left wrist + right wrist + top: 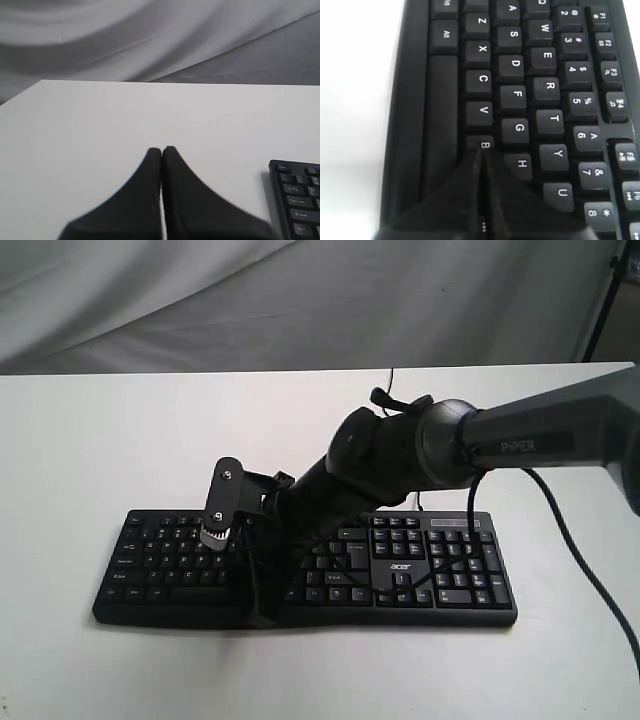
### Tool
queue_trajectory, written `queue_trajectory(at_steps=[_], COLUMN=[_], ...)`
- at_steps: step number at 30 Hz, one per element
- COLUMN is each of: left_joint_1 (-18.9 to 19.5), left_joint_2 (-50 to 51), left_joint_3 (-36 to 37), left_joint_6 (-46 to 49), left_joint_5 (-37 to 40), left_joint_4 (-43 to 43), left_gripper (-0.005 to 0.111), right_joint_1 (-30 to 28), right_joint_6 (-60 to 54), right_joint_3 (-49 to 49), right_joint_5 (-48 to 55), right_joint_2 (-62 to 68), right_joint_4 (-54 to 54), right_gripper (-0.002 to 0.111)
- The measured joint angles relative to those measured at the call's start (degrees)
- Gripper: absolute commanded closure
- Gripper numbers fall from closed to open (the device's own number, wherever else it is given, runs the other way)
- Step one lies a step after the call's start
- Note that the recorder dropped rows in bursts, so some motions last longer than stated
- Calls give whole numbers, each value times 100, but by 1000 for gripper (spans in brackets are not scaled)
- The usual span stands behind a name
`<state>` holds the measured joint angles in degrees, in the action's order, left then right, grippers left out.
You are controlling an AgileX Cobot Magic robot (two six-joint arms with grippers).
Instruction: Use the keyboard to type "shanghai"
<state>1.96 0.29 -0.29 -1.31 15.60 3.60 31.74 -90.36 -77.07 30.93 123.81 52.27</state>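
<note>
The black keyboard (pixel 440 575) with white legends lies across the white table (pixel 120 430). My right arm reaches over it from the right. Its gripper (pixel 263 612) points down over the lower middle key rows, left of centre. In the right wrist view the right gripper (pixel 482 150) is shut with nothing in it, its tips at the edge of the B key (pixel 484 144), just beside H (pixel 521 163); whether they touch the key I cannot tell. My left gripper (pixel 161 149) is shut and empty above bare table, left of the keyboard's corner (pixel 299 202). It does not show in the exterior view.
A thin black cable (pixel 585 580) trails from the right arm across the table to the right. A grey cloth backdrop (pixel 300 300) hangs behind the table's far edge. A dark stand leg (pixel 603 302) rises at the back right.
</note>
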Motion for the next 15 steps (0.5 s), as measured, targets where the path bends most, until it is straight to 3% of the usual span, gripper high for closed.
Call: queue_trajectory(at_steps=[15], left_joint_1=[0], left_joint_2=[0], left_joint_3=[0], left_joint_6=[0], left_joint_5=[0], left_joint_4=[0], left_gripper=[106], right_joint_1=[0], right_joint_6=[56], right_joint_3=[0], right_joint_5=[0], right_joint_2=[-322], right_joint_4=[10], right_gripper=[108])
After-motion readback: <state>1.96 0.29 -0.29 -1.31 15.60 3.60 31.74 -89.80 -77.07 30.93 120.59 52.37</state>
